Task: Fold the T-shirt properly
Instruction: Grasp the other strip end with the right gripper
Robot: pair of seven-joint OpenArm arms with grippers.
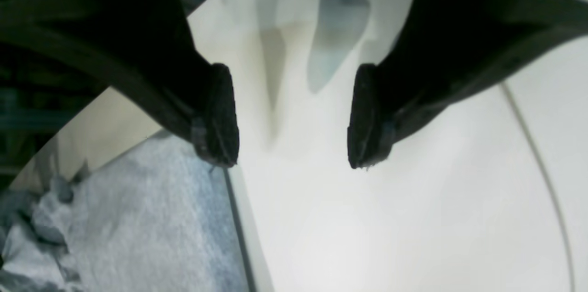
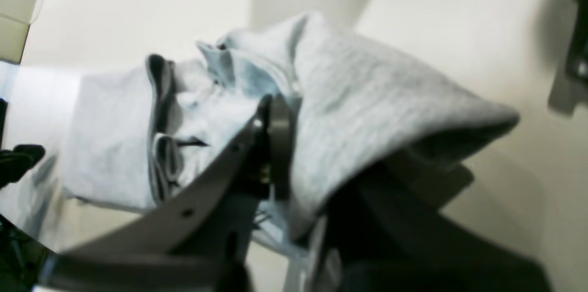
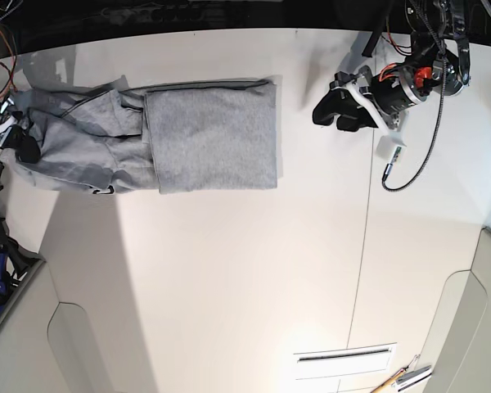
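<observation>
1. The T-shirt (image 3: 188,135) lies on the white table (image 3: 229,286) toward 11 o'clock in the base view, its plain grey side up. The half nearer the table's middle is a smooth, squared panel; the half toward 9 o'clock is bunched into loose folds.

2. The right gripper (image 3: 16,141) sits at the far 9 o'clock end of the cloth in the base view, at the table's edge. In the right wrist view its fingers (image 2: 275,140) are pressed together on a fold of grey fabric, which drapes over one finger toward 3 o'clock and hangs clear of the table there. A dark seam or hem edge (image 2: 156,99) shows among the folds at 9 o'clock of the grip.

3. The left gripper (image 3: 337,108) hovers over bare table at about 1 o'clock in the base view, just beside the shirt's smooth end and apart from it. In the left wrist view its two black pads (image 1: 223,117) stand wide apart with nothing between them, only white tabletop below. A corner of the grey cloth (image 1: 151,218) shows at 7 o'clock of that view.

4. A black cable (image 3: 417,147) loops down from the left arm at 2 o'clock. Small tools (image 3: 401,378) lie at the table's 5 o'clock edge, too small to identify.
</observation>
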